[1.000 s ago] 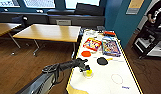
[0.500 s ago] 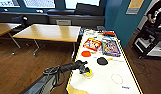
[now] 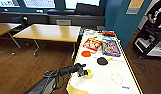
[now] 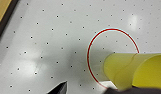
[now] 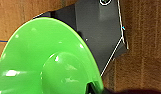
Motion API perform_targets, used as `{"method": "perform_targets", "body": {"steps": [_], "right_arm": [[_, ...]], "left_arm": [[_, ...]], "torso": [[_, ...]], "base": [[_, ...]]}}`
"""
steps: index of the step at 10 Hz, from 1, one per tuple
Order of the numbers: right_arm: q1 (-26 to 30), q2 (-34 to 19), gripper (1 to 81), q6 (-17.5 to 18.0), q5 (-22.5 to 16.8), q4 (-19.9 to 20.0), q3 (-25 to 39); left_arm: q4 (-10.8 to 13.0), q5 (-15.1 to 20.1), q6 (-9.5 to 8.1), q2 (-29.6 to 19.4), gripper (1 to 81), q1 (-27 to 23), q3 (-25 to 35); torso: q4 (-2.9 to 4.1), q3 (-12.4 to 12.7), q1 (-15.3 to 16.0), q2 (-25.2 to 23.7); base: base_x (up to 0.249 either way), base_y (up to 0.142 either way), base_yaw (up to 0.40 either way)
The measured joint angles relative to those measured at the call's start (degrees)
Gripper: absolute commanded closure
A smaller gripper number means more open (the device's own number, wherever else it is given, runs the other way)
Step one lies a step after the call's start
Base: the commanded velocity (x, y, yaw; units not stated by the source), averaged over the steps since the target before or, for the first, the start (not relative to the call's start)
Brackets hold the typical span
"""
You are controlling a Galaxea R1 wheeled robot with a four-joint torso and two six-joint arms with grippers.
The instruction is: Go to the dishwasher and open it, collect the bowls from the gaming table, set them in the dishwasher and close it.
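Item: yellow bowl (image 4: 136, 70), small plastic, at my left gripper (image 3: 84, 73) near the left rim of the gaming table (image 3: 126, 75), toward its near corner. I judge it light, stiff and slick; best taken across the thin rim. Whether my left jaws have closed on it I cannot tell. Item: lime-green bowl (image 5: 46, 62), wide, glossy, close under my right wrist above wooden floor (image 5: 143, 50); likely light, rim-held; right jaws also unreadable. Further up the table: red disc (image 3: 86, 53), black paddle (image 3: 102, 60), game boxes (image 3: 92, 44).
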Motion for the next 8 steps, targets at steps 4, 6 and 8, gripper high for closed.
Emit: {"method": "perform_targets", "body": {"steps": [4,6,8], "right_arm": [[0.6,0.6,81.1,0.0,-1.0,-0.1,-0.4],[0.5,0.7,81.1,0.0,-1.0,-0.1,-0.6],[0.5,0.7,81.1,0.0,-1.0,-0.1,-0.7]], "left_arm": [[3.2,-0.6,-0.34,0.4,81.1,-0.5,0.8],[4.3,-0.1,-0.30,0.2,81.1,-0.5,2.5],[4.3,1.5,-0.32,-0.7,81.1,0.1,8.3]], "torso": [[0.00,0.0,0.0,0.0],[0.00,0.0,0.0,0.0],[0.00,0.0,0.0,0.0]], "base": [[0.000,0.000,0.000],[0.000,0.000,0.000],[0.000,0.000,0.000]]}}
